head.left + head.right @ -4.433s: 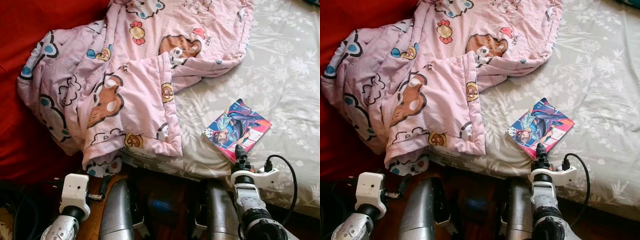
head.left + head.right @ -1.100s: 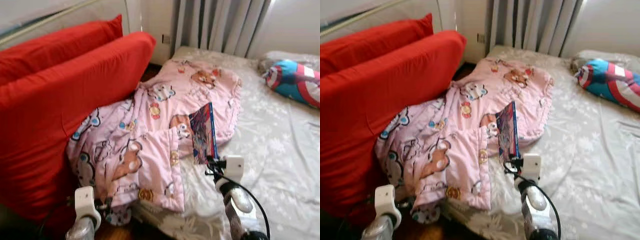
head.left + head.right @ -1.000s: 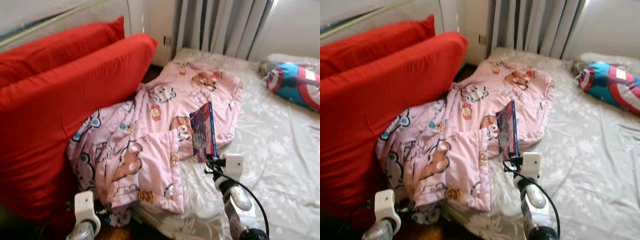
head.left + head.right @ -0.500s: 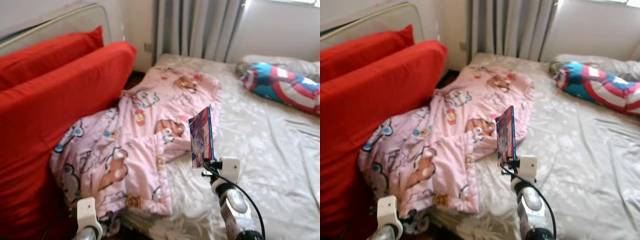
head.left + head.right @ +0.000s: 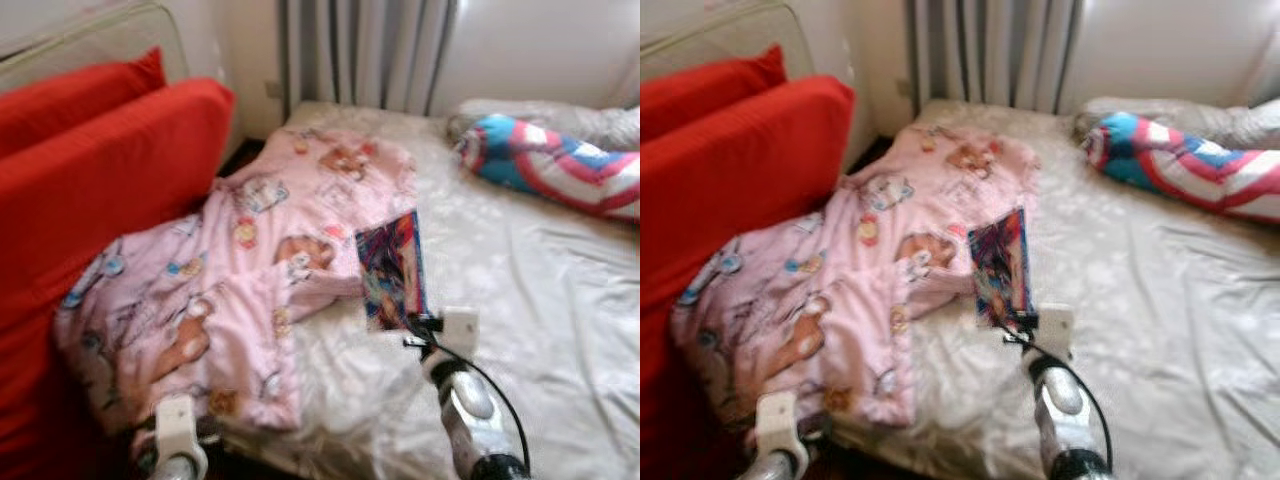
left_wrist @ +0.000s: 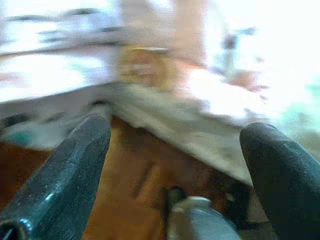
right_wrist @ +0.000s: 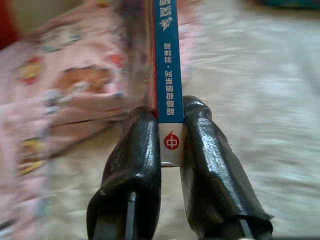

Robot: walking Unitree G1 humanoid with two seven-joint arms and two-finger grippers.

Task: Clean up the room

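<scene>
- Book: a thin paperback with a bright illustrated cover, held up off the bed, standing roughly upright and leaning a little, above the grey floral sheet and just beside the edge of the pink quilt.
- Right gripper: clamped on the book's lower end; in the right wrist view the two black fingers press either side of the blue spine, which carries a red round mark and printed characters.
- Right arm: silver, raised from the near edge of the frame over the bed, with a black cable looping beside it.
- Left gripper: low at the near side of the bed; in the left wrist view its fingers stand wide apart with nothing between them, over brown floor and the bed's edge. That view is blurred.
- Pink quilt: crumpled, printed with cartoon bears, spread over the left half of the bed and hanging off its near left corner.
- Red cushions: two, standing at the left, touching the quilt.
- Striped pillow: blue, red and white, at the far right of the bed.
- Grey curtains: hanging behind the bed's far end.
</scene>
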